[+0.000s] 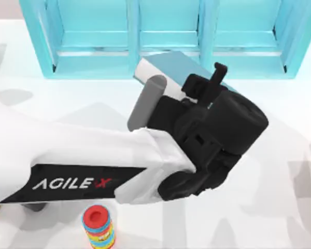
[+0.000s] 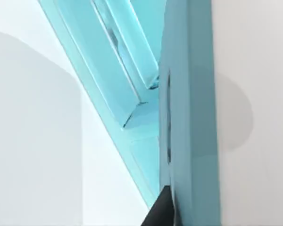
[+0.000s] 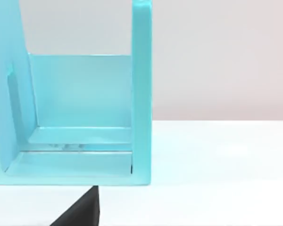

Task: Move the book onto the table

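left arm (image 1: 93, 155) over table (image 1: 280, 207), gripper (image 1: 217, 78) at book (image 1: 171, 65)

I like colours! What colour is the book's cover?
Teal-blue, with white-grey page edges; the book shows best in the top view.

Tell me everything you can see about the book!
The book is a thick hardcover with a plain teal-blue cover and a pale page edge at its end. It lies slanted in front of the shelf unit, partly hidden under the left arm's black wrist. In the left wrist view its cover stands close up.
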`<state>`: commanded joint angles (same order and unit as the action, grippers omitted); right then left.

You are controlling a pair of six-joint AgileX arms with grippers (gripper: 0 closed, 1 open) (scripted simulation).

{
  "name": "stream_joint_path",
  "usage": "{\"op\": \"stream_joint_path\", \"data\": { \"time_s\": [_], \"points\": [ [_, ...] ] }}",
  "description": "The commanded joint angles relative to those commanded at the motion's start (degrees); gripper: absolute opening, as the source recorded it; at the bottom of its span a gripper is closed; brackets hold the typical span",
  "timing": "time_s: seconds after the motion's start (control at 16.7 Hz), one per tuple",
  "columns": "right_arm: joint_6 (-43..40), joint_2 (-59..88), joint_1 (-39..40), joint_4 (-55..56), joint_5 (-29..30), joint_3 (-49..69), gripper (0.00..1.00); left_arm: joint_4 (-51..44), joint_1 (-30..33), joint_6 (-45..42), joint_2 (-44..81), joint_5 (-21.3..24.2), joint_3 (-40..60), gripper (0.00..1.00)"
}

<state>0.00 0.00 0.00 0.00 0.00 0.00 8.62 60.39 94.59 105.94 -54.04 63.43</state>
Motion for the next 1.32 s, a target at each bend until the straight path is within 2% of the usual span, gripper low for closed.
{"op": "stream_joint_path", "data": {
  "time_s": [0.24,0.48,1.32],
  "points": [
    [0.0,0.0,0.0,0.0,0.0,0.0,1.0,-0.28,7.06,20.79,6.67,-7.39,3.13,0.0],
    [0.0,0.0,0.0,0.0,0.0,0.0,1.0,-0.76,11.41,32.25,10.83,-12.17,4.64,0.0],
    [0.0,0.0,0.0,0.0,0.0,0.0,1.0,-2.27,12.72,35.58,11.59,-13.46,4.5,0.0]
  ]
}}
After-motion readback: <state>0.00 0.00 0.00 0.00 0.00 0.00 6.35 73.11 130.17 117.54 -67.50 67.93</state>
